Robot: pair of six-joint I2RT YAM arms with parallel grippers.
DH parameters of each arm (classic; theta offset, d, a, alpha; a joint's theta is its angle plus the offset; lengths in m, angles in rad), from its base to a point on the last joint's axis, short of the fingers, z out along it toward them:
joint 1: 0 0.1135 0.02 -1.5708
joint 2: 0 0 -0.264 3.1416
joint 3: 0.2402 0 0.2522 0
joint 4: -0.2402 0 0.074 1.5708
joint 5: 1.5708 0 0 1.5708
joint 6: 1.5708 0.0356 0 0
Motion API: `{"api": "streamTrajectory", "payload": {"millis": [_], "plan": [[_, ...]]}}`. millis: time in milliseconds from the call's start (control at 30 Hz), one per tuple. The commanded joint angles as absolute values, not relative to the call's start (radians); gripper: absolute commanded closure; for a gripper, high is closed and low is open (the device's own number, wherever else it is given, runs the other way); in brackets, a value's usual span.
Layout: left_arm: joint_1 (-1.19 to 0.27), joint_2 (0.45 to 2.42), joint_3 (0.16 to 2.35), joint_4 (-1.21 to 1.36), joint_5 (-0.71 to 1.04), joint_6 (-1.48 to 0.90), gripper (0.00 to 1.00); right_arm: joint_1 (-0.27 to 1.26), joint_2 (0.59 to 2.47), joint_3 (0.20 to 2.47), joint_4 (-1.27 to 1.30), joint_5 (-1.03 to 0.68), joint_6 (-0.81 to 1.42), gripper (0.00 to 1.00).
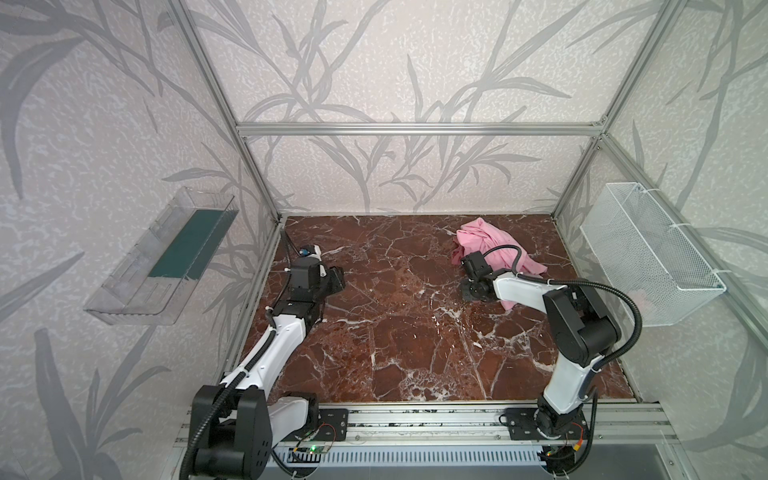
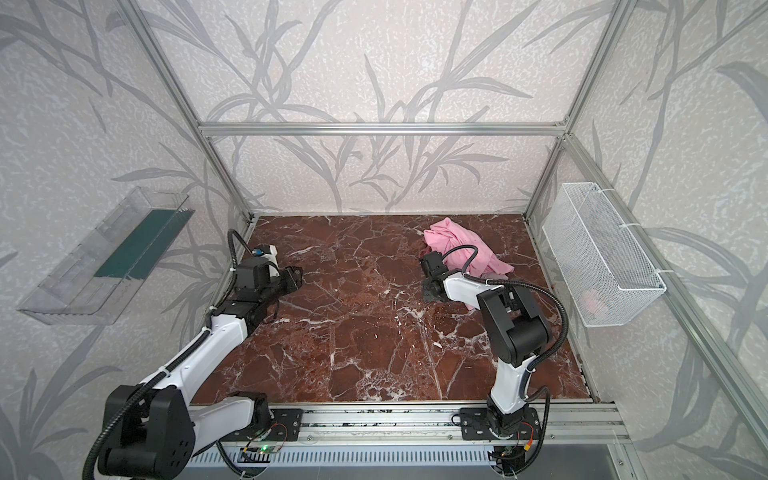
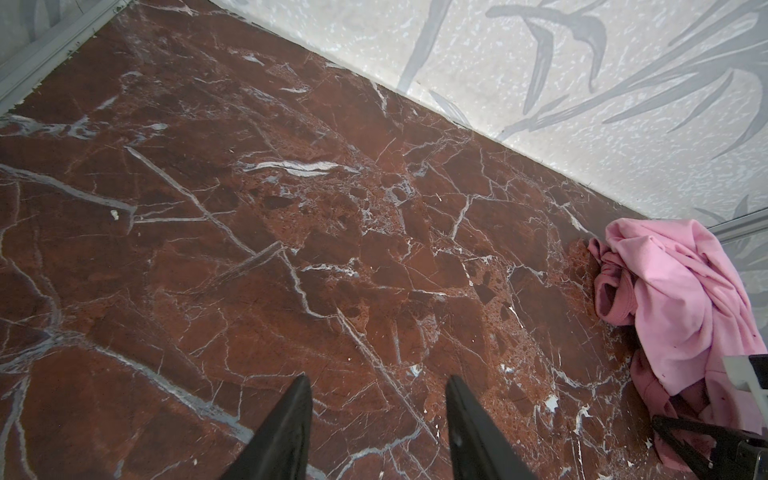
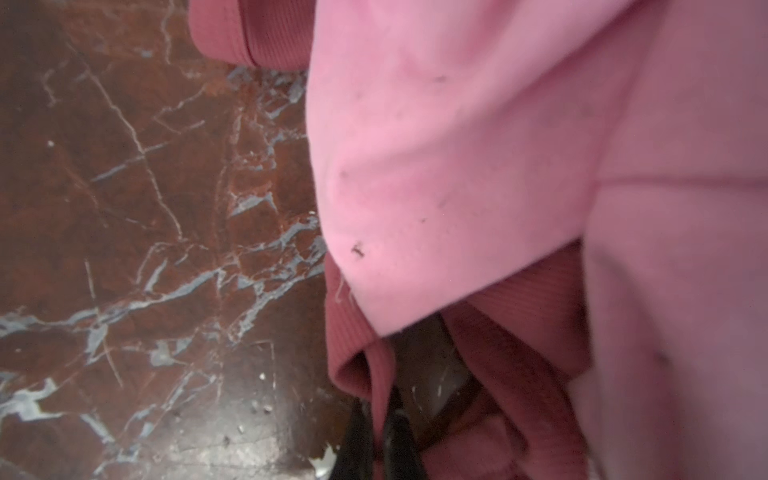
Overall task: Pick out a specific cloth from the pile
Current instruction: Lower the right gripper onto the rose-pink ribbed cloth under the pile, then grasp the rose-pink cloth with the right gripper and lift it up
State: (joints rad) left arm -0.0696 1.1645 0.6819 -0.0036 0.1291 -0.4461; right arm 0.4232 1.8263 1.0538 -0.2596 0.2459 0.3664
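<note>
The pile (image 1: 496,241) (image 2: 463,243) of pink fabric lies at the back right of the marble floor. Light bubblegum pink fabric (image 4: 436,145) covers most of it. The cloth (image 4: 519,332) (image 3: 611,299), a darker dusty rose ribbed fabric, shows from under the pile's left and near edges. My right gripper (image 4: 376,419) (image 1: 467,293) is low at the pile's near left edge, shut on a fold of the cloth. Far to the left, my left gripper (image 3: 378,380) (image 1: 338,282) hangs open over bare floor with nothing between its fingers.
A white wire basket (image 1: 648,257) (image 2: 598,253) hangs on the right wall with something pinkish in its bottom. A clear plastic tray (image 1: 162,257) is fixed to the left wall. Aluminium frame posts (image 1: 575,178) stand at the back corners.
</note>
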Motion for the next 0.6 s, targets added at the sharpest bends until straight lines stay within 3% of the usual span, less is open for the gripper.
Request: {"api": "streamTrajectory", "payload": {"millis": [0, 267, 567], "plan": [[-0.072, 1.136, 0.707, -0.033, 0.131, -0.453, 0.5, 0.416, 1.716, 1.095, -0.293, 0.228, 0.344, 1.0], [-0.072, 1.121, 0.756, -0.067, 0.181, -0.481, 0.51, 0.327, 1.423, 1.26, -0.365, 0.1, 0.289, 1.0], [-0.073, 1.114, 0.803, -0.089, 0.213, -0.491, 0.52, 0.187, 1.454, 1.614, -0.528, -0.08, 0.261, 1.0]]}}
